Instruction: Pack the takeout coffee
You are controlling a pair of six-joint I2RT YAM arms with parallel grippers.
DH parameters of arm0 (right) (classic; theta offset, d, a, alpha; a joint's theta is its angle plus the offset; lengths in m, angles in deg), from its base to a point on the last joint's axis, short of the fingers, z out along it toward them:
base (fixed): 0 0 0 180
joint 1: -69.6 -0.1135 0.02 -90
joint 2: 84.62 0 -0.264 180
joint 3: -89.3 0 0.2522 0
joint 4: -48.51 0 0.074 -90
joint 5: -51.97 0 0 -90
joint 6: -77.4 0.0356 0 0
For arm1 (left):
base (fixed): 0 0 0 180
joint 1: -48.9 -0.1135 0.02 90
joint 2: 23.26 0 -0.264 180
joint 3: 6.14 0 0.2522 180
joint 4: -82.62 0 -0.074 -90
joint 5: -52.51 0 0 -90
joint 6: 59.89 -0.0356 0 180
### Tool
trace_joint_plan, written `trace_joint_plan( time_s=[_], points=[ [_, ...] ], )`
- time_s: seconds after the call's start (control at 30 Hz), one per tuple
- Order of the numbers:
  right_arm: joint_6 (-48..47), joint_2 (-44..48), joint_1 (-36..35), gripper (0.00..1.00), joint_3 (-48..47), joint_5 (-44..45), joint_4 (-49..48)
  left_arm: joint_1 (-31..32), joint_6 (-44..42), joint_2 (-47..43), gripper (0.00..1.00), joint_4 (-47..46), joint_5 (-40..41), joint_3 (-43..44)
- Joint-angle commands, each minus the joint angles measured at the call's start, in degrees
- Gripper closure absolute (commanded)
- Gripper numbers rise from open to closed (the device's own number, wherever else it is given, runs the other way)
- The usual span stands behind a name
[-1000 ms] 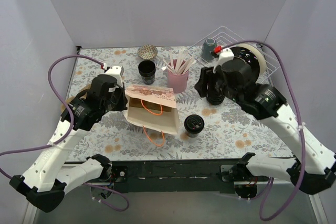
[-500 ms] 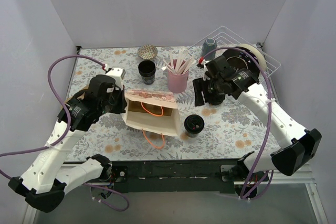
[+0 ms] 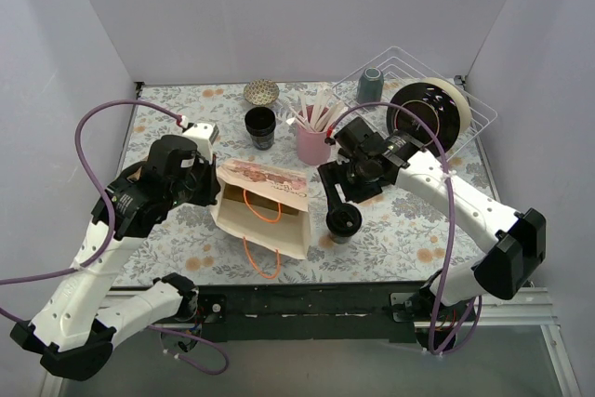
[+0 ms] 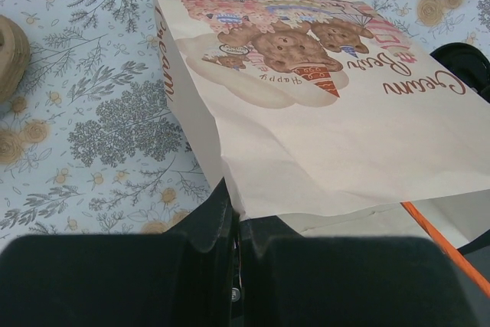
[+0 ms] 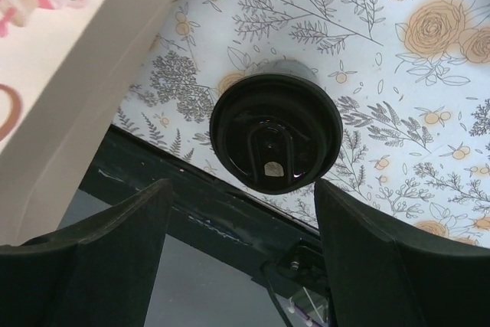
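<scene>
The takeout coffee, a small black cup with a glossy black lid, stands on the floral cloth right of the paper bag. In the right wrist view the lid lies between and just beyond my open fingers. My right gripper hovers open over the cup, not touching it. My left gripper is shut on the bag's left rim, and the bag's mouth is open. In the left wrist view the gripper pinches the printed bag's edge, and the lid shows at the right edge.
A lidless black cup, a pink cup of stirrers and a woven disc stand at the back. A wire rack at the back right holds a grey-blue tumbler and a black dish. The table's front edge is just below the cup.
My right arm has swung left and toward the near edge, from beside the rack to over the lidded cup. My left gripper has shifted slightly, tilting the bag it holds.
</scene>
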Motion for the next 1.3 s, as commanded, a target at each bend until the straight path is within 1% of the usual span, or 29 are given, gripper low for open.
trace_joint_plan(
  time_s=[0.0,0.13,0.2,0.27,0.47,0.73,0.97,1.1,1.27],
  points=[
    [0.3,-1.3,-0.6,0.18,1.7,1.7,1.5,0.0,-0.9,-0.8,1.0,0.3,-0.1,2.1],
    [1.6,-0.8,-1.9,0.18,5.3,1.9,-1.6,0.0,-0.8,-0.2,1.0,0.5,-0.1,2.3],
    [2.1,-1.1,-2.4,0.18,5.7,2.6,-2.5,0.1,-0.7,-0.1,1.0,0.5,-0.4,2.3],
    [2.2,-1.3,-2.7,0.17,6.5,5.3,-3.1,0.0,-0.6,0.0,1.0,0.6,-0.6,2.5],
    [2.0,-1.4,-2.9,0.16,8.5,7.2,-5.5,0.0,-0.7,0.4,1.0,0.8,-1.0,2.8],
    [2.8,-1.8,-3.0,0.13,7.7,8.8,-6.2,0.0,-0.7,0.5,1.0,0.8,-1.0,2.8],
    [2.8,-3.3,-4.6,0.11,7.1,8.7,-6.2,0.0,-0.6,0.2,1.0,0.9,-0.6,3.0],
    [2.8,-3.9,-5.1,0.11,7.2,9.8,-6.6,0.0,-0.6,0.3,1.0,1.3,-0.5,3.4],
    [3.2,-4.2,-5.1,0.17,8.0,12.2,-6.3,0.1,-0.6,0.2,1.0,1.4,-0.6,3.6]
  ],
)
